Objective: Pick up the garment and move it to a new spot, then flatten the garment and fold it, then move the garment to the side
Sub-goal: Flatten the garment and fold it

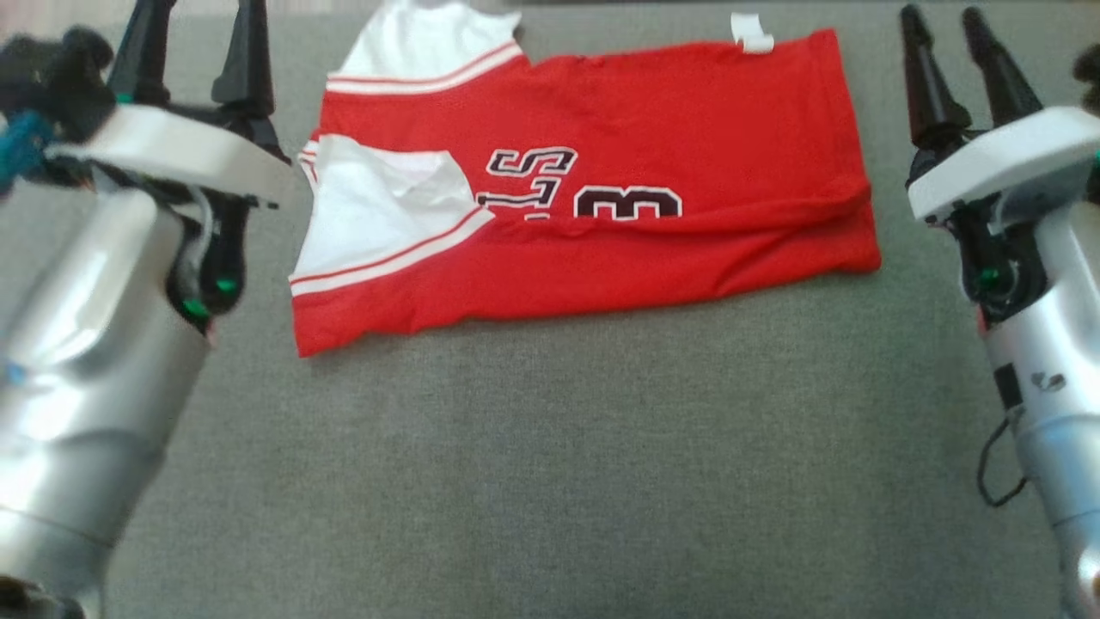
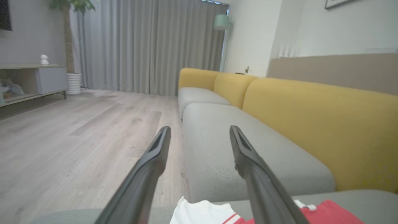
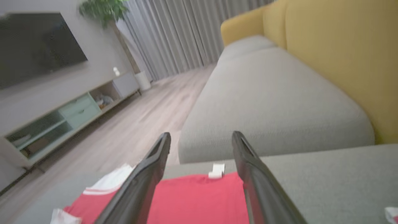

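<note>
The garment (image 1: 593,198) is a red jersey with white sleeves and dark lettering, lying folded on the grey cushion (image 1: 550,464) in the upper middle of the head view. My left gripper (image 1: 199,52) stands open to the jersey's left, clear of it, holding nothing. To the jersey's right my right gripper (image 1: 954,52) is also open and empty. In the left wrist view a white sleeve and red edge of the garment (image 2: 208,213) show below the open fingers (image 2: 155,155). The right wrist view looks over the red garment (image 3: 192,199) between its spread fingers (image 3: 248,168).
The grey cushion stretches wide in front of the jersey. Beyond it runs a sofa seat (image 2: 236,146) with yellow back cushions (image 2: 326,124). A wood floor (image 2: 77,133), a low TV cabinet (image 3: 68,115) and curtains (image 2: 149,46) lie further off.
</note>
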Robot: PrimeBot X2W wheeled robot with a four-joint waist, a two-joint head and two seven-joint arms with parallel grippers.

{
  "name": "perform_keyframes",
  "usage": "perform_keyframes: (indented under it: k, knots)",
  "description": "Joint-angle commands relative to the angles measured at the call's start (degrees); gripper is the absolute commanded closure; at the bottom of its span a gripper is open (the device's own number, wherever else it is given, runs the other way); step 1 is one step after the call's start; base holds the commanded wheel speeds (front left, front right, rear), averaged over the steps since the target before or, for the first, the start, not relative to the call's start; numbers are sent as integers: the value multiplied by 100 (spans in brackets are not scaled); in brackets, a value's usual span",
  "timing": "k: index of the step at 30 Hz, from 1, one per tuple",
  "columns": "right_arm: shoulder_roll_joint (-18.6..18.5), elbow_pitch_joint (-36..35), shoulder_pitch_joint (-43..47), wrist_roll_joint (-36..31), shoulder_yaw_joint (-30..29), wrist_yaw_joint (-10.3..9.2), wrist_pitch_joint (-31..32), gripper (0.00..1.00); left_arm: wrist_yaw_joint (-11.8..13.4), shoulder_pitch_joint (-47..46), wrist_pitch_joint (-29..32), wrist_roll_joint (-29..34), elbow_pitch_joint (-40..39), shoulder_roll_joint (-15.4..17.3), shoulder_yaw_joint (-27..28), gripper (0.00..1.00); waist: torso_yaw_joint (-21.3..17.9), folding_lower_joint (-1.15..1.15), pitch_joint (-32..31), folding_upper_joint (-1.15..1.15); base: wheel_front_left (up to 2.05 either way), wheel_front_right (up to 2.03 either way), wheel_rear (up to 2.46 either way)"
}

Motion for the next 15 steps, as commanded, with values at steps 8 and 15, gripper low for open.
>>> perform_keyframes:
  k: [8,15]
  knots:
    - [595,-604,803,-711,-503,19,-1424,0,596,1430,-263,738,-1505,-357,1635,0,-42,0,-651,0,0,0,0]
    - [1234,-1680,1919,-1868,-1321,19,-1468,0,616,3056,-264,1844,-2161,-1166,2525,0,-58,0,-990,0,0,0,0]
